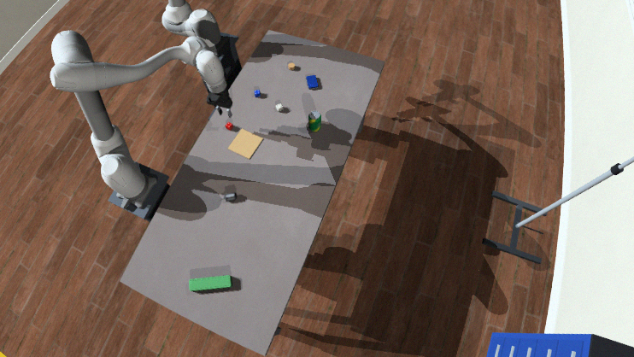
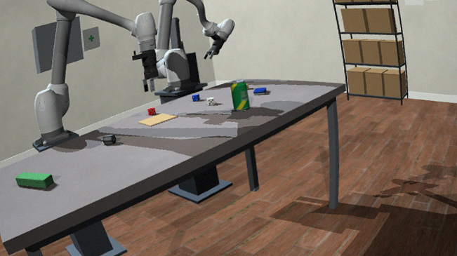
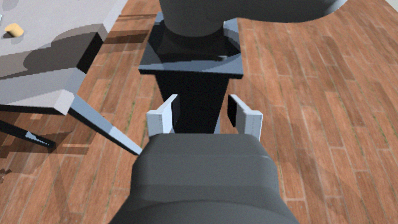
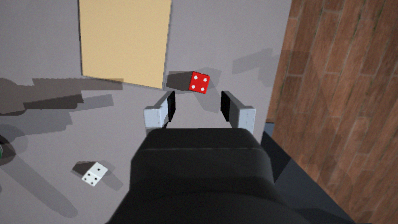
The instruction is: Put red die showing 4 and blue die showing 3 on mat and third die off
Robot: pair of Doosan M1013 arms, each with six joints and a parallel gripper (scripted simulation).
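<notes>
The red die [image 1: 228,125] [image 2: 151,111] [image 4: 199,82] lies on the table just off the tan mat [image 1: 245,143] [image 2: 157,119] [image 4: 125,40], with four pips on top in the right wrist view. The blue die [image 1: 257,93] [image 2: 196,97] lies off the mat; its top is too small to read. The white die [image 1: 279,107] [image 2: 210,100] [image 4: 95,173] also lies off the mat. My right gripper [image 1: 225,114] [image 2: 149,89] [image 4: 198,100] is open and empty, pointing down above the table near the red die. My left gripper [image 2: 208,56] [image 3: 203,104] is open and empty, raised beyond the table's edge.
A green can [image 1: 314,121] [image 2: 239,95] stands beyond the white die. A blue box [image 1: 312,82] [image 2: 259,90] and an orange cylinder [image 1: 291,66] [image 3: 14,30] lie farther back. A dark cylinder [image 1: 230,196] [image 2: 109,139] and a green block [image 1: 210,283] [image 2: 34,180] lie on the mat's other side.
</notes>
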